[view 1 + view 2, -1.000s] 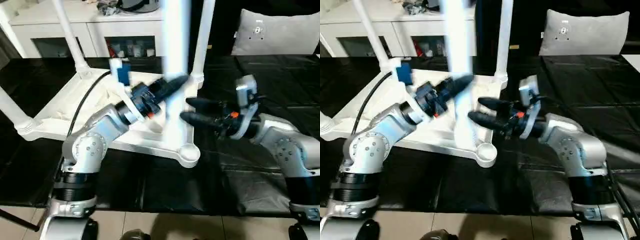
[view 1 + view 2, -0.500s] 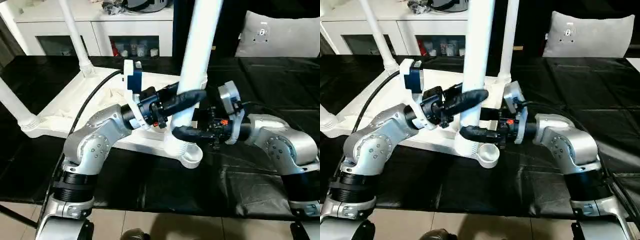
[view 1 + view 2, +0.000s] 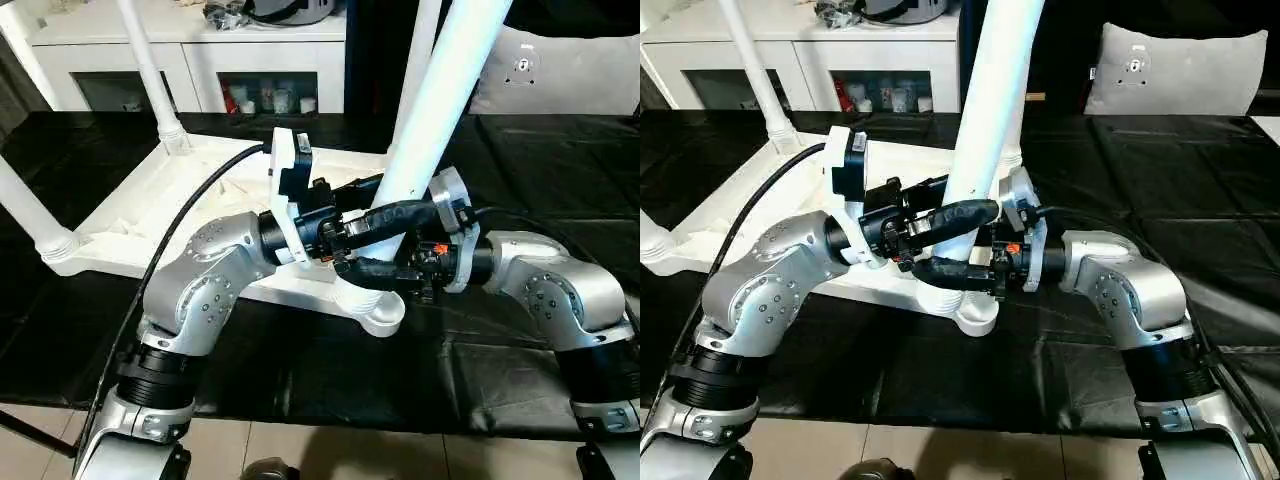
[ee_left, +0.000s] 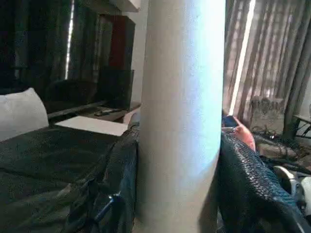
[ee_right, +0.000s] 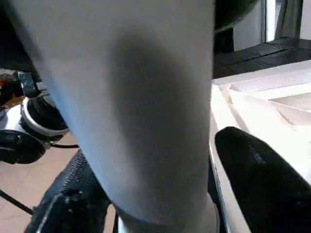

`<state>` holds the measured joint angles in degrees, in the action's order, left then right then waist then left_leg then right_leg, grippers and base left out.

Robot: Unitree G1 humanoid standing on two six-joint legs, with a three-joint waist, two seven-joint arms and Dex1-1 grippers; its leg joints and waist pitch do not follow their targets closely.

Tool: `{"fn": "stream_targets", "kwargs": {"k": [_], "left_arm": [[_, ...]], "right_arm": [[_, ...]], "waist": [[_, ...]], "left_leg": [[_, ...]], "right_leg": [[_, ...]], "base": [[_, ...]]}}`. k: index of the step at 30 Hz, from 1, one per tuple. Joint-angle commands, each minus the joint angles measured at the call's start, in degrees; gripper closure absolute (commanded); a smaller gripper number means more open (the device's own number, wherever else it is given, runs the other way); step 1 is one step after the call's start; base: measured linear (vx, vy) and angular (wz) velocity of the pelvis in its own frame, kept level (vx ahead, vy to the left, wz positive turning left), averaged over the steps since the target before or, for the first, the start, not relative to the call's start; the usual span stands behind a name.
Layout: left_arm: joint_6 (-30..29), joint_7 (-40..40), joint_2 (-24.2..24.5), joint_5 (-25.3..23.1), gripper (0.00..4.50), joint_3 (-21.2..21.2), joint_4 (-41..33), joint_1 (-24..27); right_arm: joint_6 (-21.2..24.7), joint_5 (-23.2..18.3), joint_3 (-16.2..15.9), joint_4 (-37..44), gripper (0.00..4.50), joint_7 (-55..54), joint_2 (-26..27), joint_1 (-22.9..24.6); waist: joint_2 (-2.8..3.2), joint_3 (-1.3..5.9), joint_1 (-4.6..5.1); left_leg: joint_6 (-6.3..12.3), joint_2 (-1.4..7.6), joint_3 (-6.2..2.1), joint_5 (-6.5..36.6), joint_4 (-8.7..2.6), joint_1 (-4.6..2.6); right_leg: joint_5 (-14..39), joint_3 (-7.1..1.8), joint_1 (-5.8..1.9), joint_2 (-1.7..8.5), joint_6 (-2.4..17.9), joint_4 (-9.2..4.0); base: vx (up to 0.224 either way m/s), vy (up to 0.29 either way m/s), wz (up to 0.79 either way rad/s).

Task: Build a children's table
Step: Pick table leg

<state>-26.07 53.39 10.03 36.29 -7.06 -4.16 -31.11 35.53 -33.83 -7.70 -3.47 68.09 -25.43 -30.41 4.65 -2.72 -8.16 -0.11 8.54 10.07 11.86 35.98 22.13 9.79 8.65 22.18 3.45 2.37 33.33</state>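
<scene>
A: Table (image 3: 150, 215) first — where does it lie, from the left eye?
B: Upside down on a black surface (image 3: 480, 340), ribbed underside up. Three legs stand in its corner sockets: one (image 3: 25, 215) at the near left, one (image 3: 145, 70) at the far left, one (image 3: 418, 60) at the far right. The fourth leg (image 3: 440, 100) leans to the right over the near right socket (image 3: 378, 312).
A: And the grippers?
B: The left gripper (image 3: 395, 215) and the right gripper (image 3: 375, 272) both clamp that leaning leg near its foot, fingers wrapped around it from opposite sides.
A: Right eye view?
B: Same grip. A grey cushion (image 3: 1175, 65) sits far right, a white cabinet (image 3: 830, 50) behind.
A: Left wrist?
B: The leg fills the middle, black fingers (image 4: 248, 179) pressed on both sides.
A: Right wrist?
B: The leg again, between that gripper's fingers (image 5: 257, 170), with the table's white rim beside it.
</scene>
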Motion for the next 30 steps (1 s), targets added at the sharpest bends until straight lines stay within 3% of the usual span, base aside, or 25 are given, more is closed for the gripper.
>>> {"fn": "stream_targets", "kwargs": {"k": [1, 11, 30], "left_arm": [[0.6, 0.7, 0.0, 0.0, 2.6, -0.3, -0.6, -0.4], [1.1, 0.2, -0.5, -0.7, 2.61, -0.5, -0.3, -0.2], [0.6, -2.2, -1.2, -0.9, 2.63, 0.1, -0.4, 0.6]], "right_arm": [[-0.2, 0.7, -0.8, 0.5, 1.4, 0.2, 0.2, -0.6], [0.1, 0.3, -0.6, 0.3, 2.34, 0.0, 0.7, -0.6], [-0.9, 1.5, -0.6, -0.2, 2.51, -0.5, 0.9, -0.1]], "waist": [[-1.35, 4.32, 0.01], [-1.26, 4.37, -0.02], [-1.03, 4.41, -0.04]], "left_leg": [[3.91, 5.95, -2.59, 4.3, -3.97, -1.01], [4.0, 5.98, -2.63, 4.3, -3.93, -1.01], [3.8, 6.04, -2.69, 4.6, -3.91, -1.02]], "right_leg": [[17.0, -4.74, -2.97, 7.06, 3.8, -3.94], [16.2, -4.72, -2.94, 7.03, 4.0, -3.84], [15.6, -4.73, -2.98, 7.04, 4.4, -3.77]], "base": [[0.0, 0.0, 0.0], [0.0, 0.0, 0.0], [0.0, 0.0, 0.0]]}}
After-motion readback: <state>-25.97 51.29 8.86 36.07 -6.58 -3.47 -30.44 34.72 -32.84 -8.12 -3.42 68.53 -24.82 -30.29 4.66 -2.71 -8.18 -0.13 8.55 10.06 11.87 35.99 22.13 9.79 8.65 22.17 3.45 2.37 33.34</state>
